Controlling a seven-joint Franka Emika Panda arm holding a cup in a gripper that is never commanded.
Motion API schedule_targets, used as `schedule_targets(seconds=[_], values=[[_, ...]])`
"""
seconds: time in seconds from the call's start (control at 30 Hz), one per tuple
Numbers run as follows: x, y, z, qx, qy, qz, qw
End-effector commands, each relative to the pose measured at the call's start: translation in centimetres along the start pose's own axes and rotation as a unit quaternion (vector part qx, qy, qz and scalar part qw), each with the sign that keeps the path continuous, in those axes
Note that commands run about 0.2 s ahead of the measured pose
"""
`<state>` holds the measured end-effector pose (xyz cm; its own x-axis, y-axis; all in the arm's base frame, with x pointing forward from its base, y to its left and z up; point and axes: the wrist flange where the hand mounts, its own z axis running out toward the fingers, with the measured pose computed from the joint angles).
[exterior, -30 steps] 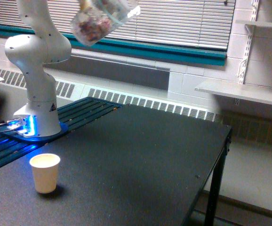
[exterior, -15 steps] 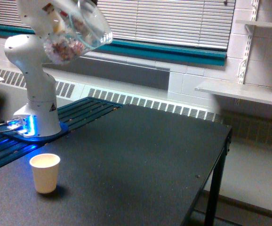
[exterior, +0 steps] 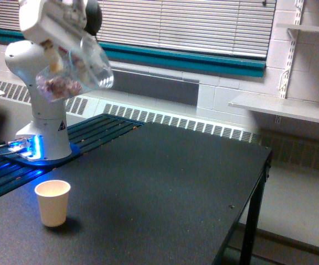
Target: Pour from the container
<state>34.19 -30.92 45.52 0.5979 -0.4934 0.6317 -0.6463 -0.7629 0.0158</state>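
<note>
You are looking at a dark, matte black table (exterior: 165,182) that fills most of the lower part of the exterior view, its surface faintly speckled and its far corner ending at a black leg on the exterior view's right. Behind it runs a long white baseboard heater (exterior: 176,122) with slotted vents, and above that a teal sill band (exterior: 203,59) under closed white blinds (exterior: 203,25). The wall is painted white block. On the exterior view's right, white shelves (exterior: 283,107) hang from a slotted wall rail.

The arm's white base (exterior: 43,130) stands at the table's back corner on the exterior view's left, with a blue glow at its foot (the light spills over a ribbed dark panel beside it).

High up on that side, the gripper (exterior: 60,41) carries the clear cup (exterior: 74,69), which hangs in the air in front of the arm's column, well above the table. It is tilted, rim toward the exterior view's right and somewhat up, closed bottom lower and to the left. Reddish-pink and white pieces sit bunched in that lower end. The fingers are blurred and partly behind the cup, so you cannot see how wide they stand, only that the cup is held there.

A small cream paper cup (exterior: 53,202) stands upright on the table near the front edge, below the clear cup and well apart from it.
</note>
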Motion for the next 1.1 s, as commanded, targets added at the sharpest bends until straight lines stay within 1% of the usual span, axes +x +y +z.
schedule_targets(seconds=[0.03, 0.17, 0.27, 0.37, 0.67, 0.8, 1.1], values=[[-2.4, 1.8, 0.2, -0.01, -0.01, -0.033, 0.9994], [-3.7, 2.7, 0.4, -0.017, -0.016, -0.042, 0.9988], [-4.9, 3.5, 0.6, -0.023, -0.026, -0.044, 0.9984], [-5.7, 4.0, 0.7, -0.028, -0.029, -0.048, 0.998], [-9.1, 5.3, 1.5, -0.042, -0.058, -0.062, 0.9956], [-10.3, 5.5, 1.8, -0.045, -0.068, -0.071, 0.9941], [-11.8, 4.9, 2.8, -0.046, -0.081, -0.095, 0.9911]])
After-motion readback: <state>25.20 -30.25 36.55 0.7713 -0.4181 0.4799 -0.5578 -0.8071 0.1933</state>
